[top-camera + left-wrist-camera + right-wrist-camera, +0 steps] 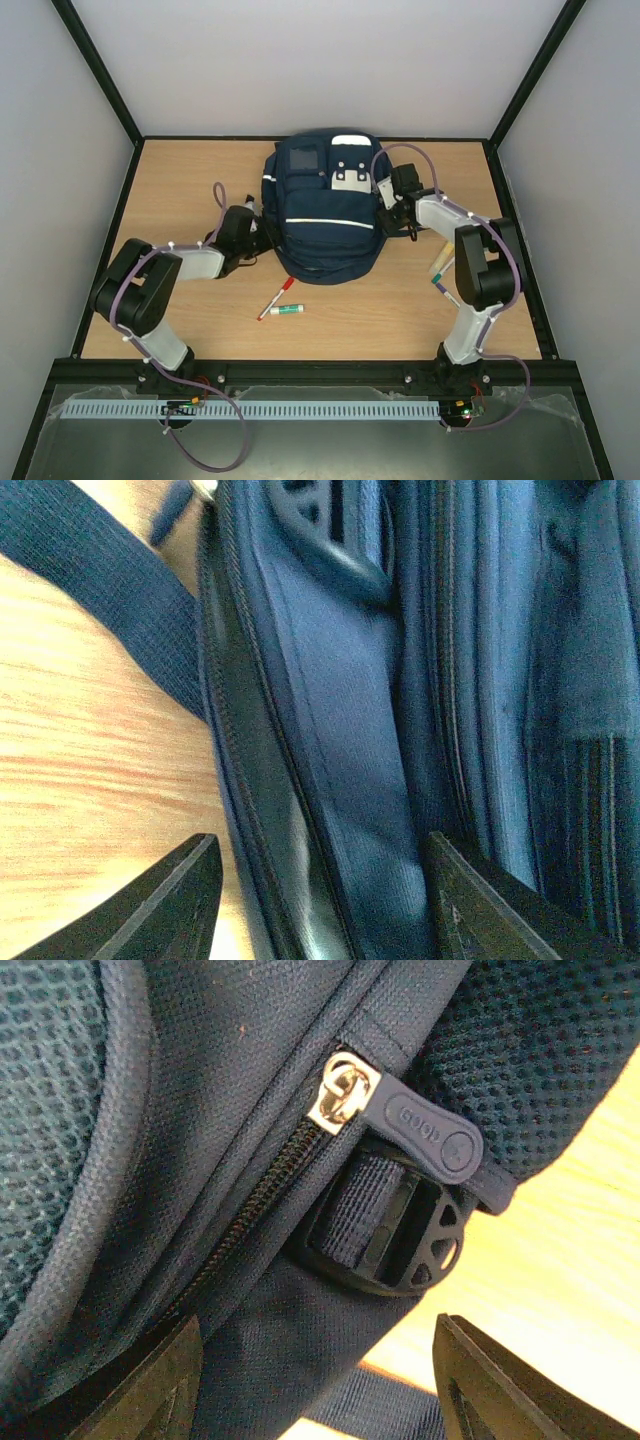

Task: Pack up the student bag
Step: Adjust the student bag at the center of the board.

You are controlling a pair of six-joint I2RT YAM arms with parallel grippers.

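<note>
Bag position: student bag point(325, 215) lies at the far middle of the table point(200, 180), between both arms.
Left gripper point(320, 850): jaws apart around the bag's left side fold; cannot tell if they pinch it.
Right gripper point(318, 1335): jaws wide, holding nothing; zipper pull point(420, 1130) just beyond the fingertips.
Risk: right jaws may catch fabric or buckle point(400, 1240) instead of the pull; a loose left hold would let the bag drag.

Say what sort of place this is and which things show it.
Probably a robotics lab cell: wooden table enclosed by plain white walls and black frame, two robot arms bolted at its edge.
</note>
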